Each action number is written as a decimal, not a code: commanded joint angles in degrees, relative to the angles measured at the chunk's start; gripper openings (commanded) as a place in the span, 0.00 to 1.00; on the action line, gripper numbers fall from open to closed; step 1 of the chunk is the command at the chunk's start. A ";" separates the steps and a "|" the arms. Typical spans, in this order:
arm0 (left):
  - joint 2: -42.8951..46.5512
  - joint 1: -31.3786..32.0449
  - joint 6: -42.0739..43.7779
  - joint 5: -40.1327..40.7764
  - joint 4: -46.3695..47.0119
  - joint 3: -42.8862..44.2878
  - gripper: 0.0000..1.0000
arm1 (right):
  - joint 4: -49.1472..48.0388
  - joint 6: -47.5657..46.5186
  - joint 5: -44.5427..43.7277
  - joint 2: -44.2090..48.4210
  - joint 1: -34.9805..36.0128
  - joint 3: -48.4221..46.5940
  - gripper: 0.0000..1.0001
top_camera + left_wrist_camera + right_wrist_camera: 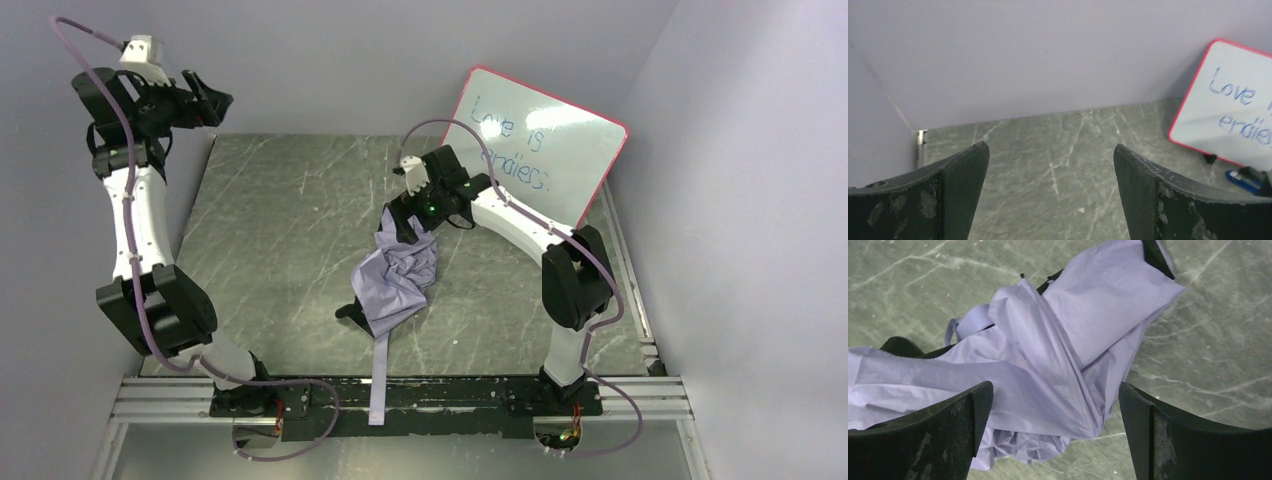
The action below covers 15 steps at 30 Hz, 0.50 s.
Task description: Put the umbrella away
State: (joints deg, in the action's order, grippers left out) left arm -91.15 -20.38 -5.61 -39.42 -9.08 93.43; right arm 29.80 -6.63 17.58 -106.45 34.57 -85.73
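Note:
The umbrella [398,275] lies collapsed and crumpled mid-table, with lavender fabric outside and black parts showing at its left edge. A long lavender strip [378,385] runs from it over the near rail. My right gripper [405,228] is open just above the umbrella's far end. In the right wrist view the fabric [1058,350] lies below and between the spread fingers [1055,400], which hold nothing. My left gripper [215,105] is open and empty, raised high at the far left corner, far from the umbrella. In the left wrist view [1050,160] it faces the back wall.
A red-framed whiteboard [535,145] with blue writing leans on the back wall at the right, close behind my right arm. It also shows in the left wrist view [1233,105], with a blue eraser [1243,180] at its foot. Walls enclose the table [280,230] on three sides.

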 commanded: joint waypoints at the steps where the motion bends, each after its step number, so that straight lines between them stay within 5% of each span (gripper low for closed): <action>1: -4.25 2.85 5.53 -4.54 -8.20 6.82 0.98 | -0.43 -2.88 5.91 2.98 -0.42 1.66 1.00; 7: 3.61 11.35 12.01 -4.46 -5.22 -5.17 0.98 | 1.91 -5.65 15.50 1.91 0.07 2.84 1.00; 15: 6.00 19.89 19.78 -2.32 -10.14 -14.91 0.98 | -5.22 -8.54 11.10 2.29 2.76 11.89 1.00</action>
State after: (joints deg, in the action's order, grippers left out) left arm -88.77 -3.01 8.21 -41.82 -17.65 83.99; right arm 28.01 -12.03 29.26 -105.51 35.81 -77.73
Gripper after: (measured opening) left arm 0.980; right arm 0.997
